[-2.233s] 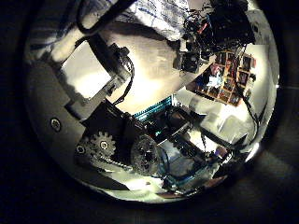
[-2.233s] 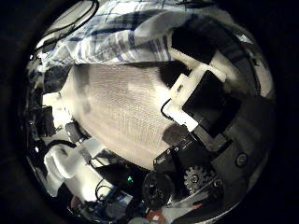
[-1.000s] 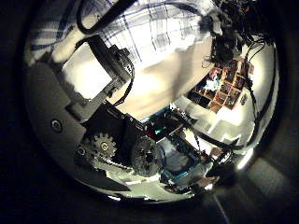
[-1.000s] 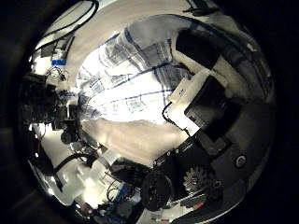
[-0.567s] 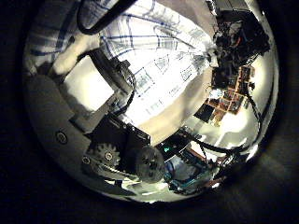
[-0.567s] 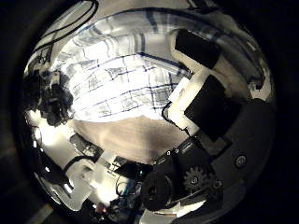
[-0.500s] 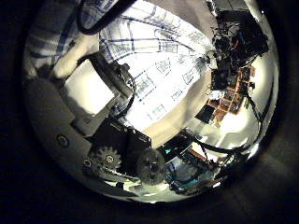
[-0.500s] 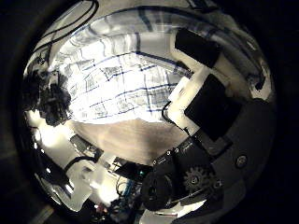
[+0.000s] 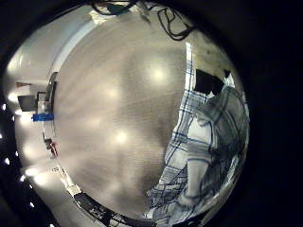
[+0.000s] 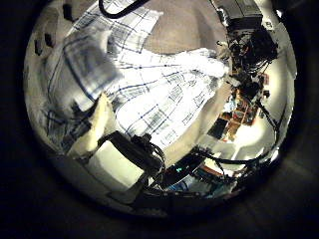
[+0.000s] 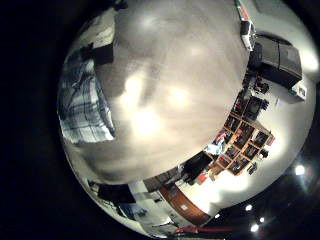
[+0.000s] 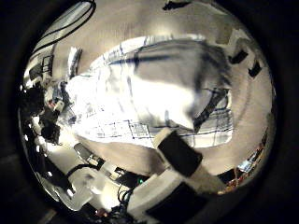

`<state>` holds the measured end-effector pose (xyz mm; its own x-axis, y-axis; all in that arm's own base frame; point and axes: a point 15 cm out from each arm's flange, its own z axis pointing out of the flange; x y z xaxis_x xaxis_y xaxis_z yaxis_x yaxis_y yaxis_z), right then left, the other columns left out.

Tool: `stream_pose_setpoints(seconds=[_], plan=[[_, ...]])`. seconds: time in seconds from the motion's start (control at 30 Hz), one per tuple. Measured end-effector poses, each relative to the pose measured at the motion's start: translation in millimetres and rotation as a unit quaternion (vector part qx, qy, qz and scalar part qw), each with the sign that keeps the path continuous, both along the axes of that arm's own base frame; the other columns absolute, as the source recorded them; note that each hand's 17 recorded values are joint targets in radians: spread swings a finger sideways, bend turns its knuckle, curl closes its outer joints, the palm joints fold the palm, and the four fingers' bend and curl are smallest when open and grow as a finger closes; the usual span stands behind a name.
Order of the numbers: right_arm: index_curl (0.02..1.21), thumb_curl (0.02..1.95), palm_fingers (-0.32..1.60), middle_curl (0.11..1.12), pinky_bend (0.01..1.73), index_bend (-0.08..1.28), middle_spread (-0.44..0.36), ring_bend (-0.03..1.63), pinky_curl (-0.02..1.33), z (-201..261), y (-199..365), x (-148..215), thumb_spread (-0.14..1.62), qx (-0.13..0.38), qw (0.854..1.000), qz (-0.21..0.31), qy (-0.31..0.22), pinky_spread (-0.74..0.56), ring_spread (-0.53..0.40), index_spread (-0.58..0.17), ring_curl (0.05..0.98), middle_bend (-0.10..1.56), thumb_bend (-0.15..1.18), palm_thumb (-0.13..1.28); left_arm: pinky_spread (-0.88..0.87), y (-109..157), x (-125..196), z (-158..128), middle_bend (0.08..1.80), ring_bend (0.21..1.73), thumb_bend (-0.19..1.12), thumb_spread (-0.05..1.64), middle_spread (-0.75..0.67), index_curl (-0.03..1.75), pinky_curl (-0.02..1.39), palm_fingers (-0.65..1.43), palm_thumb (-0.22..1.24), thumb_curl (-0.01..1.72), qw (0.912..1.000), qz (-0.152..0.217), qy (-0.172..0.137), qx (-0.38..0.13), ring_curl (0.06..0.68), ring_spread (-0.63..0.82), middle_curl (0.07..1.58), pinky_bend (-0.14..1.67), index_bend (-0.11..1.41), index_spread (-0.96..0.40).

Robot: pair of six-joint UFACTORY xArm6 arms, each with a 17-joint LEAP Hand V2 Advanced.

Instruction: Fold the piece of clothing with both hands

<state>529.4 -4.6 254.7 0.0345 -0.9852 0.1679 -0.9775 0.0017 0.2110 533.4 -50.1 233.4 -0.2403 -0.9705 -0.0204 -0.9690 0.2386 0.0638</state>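
A checked shirt [image 12: 131, 98] lies spread on the table and fills most of the right thumb side palm view. A raised fold of it bunches against my right hand [image 12: 177, 159], whose thumb presses into the cloth. In the left thumb side palm view the same shirt [image 10: 169, 85] lies close. One edge is gathered up over my left hand [image 10: 125, 149], whose fingers are curled onto it. The little finger side views show the shirt's cloth raised in folds beside each hand.
The bare table top [image 9: 114, 113] [image 11: 170, 90] stretches away from the shirt. Dark equipment [image 10: 247, 45] and a shelf unit [image 11: 240, 140] stand beyond the table's far side.
Both palms have dropped closer to the shirt. Their fingers, straight over the cloth before, now curl in on it, and a fold of cloth stands up at each hand.
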Motion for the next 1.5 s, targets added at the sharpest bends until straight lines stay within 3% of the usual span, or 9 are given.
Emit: stream_pose_setpoints(seconds=[0.17, 0.37, 0.57, 0.73, 1.0, 1.2, 1.37, 1.5], plan=[[0.52, 0.40, 0.10, 0.59, 1.02, 0.20, -0.148, 1.06, 0.49, 40.1, -18.6, -3.1, 1.37, 0.009, 0.999, -0.009, -0.037, -0.06, -0.172, -0.400, 0.475, 0.60, -0.02, 0.42, 0.02, 11.1, -13.3, 34.6, 0.25, 0.92, -0.02, 1.17, 0.02, 0.85, 0.71, 0.02, 0.67, 0.41, 0.9995, 0.008, -0.031, -0.004, 0.381, 0.01, 0.73, 0.50, 0.17, -0.08], [0.48, 0.35, 0.12, 0.55, 0.95, 0.19, -0.128, 1.01, 0.45, 46.6, -37.9, -35.4, 1.38, 0.012, 1.000, -0.011, -0.027, 0.03, -0.156, -0.391, 0.443, 0.54, -0.01, 0.40, 0.12, 14.2, -69.7, 63.4, 0.23, 0.85, -0.02, 1.17, 0.10, 0.74, 0.66, 0.08, 0.65, 0.40, 0.9996, 0.010, -0.026, -0.004, 0.351, 0.08, 0.64, 0.43, 0.18, -0.03], [0.45, 0.33, 0.11, 0.51, 0.89, 0.19, -0.119, 0.93, 0.41, 21.3, -40.0, -69.0, 1.39, 0.020, 0.999, 0.020, 0.020, 0.09, -0.145, -0.384, 0.413, 0.50, -0.01, 0.40, 0.16, 5.6, -119.3, 31.7, 0.22, 0.80, -0.02, 1.17, 0.12, 0.66, 0.62, 0.13, 0.63, 0.39, 0.9998, -0.005, 0.018, 0.000, 0.327, 0.11, 0.59, 0.37, 0.18, -0.02], [0.43, 0.32, 0.04, 0.47, 0.82, 0.19, -0.096, 0.80, 0.37, -0.9, -41.6, -82.1, 1.29, 0.025, 0.998, 0.034, 0.052, 0.21, -0.089, -0.383, 0.363, 0.42, -0.02, 0.38, 0.19, 1.8, -138.5, 2.8, 0.20, 0.75, -0.02, 1.18, 0.13, 0.62, 0.59, 0.15, 0.62, 0.39, 0.9987, -0.009, 0.051, 0.001, 0.306, 0.14, 0.55, 0.33, 0.19, -0.02], [0.38, 0.33, 0.01, 0.41, 0.74, 0.17, -0.057, 0.67, 0.32, -45.2, -36.4, -92.7, 1.17, 0.032, 0.993, 0.054, 0.103, 0.31, 0.004, -0.377, 0.303, 0.33, -0.02, 0.41, 0.22, -3.5, -144.7, -31.7, 0.19, 0.71, -0.02, 1.18, 0.14, 0.56, 0.55, 0.18, 0.60, 0.38, 0.9972, -0.006, 0.074, -0.006, 0.283, 0.18, 0.49, 0.29, 0.18, -0.02], [0.35, 0.33, 0.05, 0.39, 0.70, 0.16, -0.043, 0.64, 0.29, -72.2, -32.1, -95.7, 1.12, 0.032, 0.989, 0.059, 0.132, 0.33, 0.025, -0.368, 0.285, 0.30, -0.02, 0.44, 0.24, -3.4, -143.9, -38.3, 0.19, 0.68, -0.02, 1.19, 0.14, 0.53, 0.52, 0.19, 0.59, 0.37, 0.9966, -0.006, 0.082, -0.005, 0.269, 0.20, 0.46, 0.27, 0.19, -0.02], [0.33, 0.34, 0.13, 0.38, 0.67, 0.16, -0.047, 0.66, 0.28, -84.6, -31.3, -97.7, 1.09, 0.030, 0.987, 0.059, 0.146, 0.32, -0.002, -0.353, 0.285, 0.31, -0.02, 0.48, 0.25, -1.2, -141.7, -37.1, 0.19, 0.67, -0.02, 1.19, 0.13, 0.51, 0.50, 0.20, 0.59, 0.37, 0.9969, -0.008, 0.078, -0.003, 0.260, 0.21, 0.44, 0.26, 0.18, -0.02], [0.33, 0.36, 0.33, 0.40, 0.65, 0.18, -0.097, 0.74, 0.26, -87.9, -27.8, -97.4, 1.09, 0.028, 0.986, 0.064, 0.150, 0.19, -0.107, -0.329, 0.300, 0.36, -0.01, 0.56, 0.26, -1.6, -137.0, -32.1, 0.19, 0.66, -0.02, 1.19, 0.13, 0.49, 0.49, 0.21, 0.59, 0.36, 0.9973, -0.007, 0.073, -0.004, 0.256, 0.21, 0.43, 0.25, 0.19, -0.02]])
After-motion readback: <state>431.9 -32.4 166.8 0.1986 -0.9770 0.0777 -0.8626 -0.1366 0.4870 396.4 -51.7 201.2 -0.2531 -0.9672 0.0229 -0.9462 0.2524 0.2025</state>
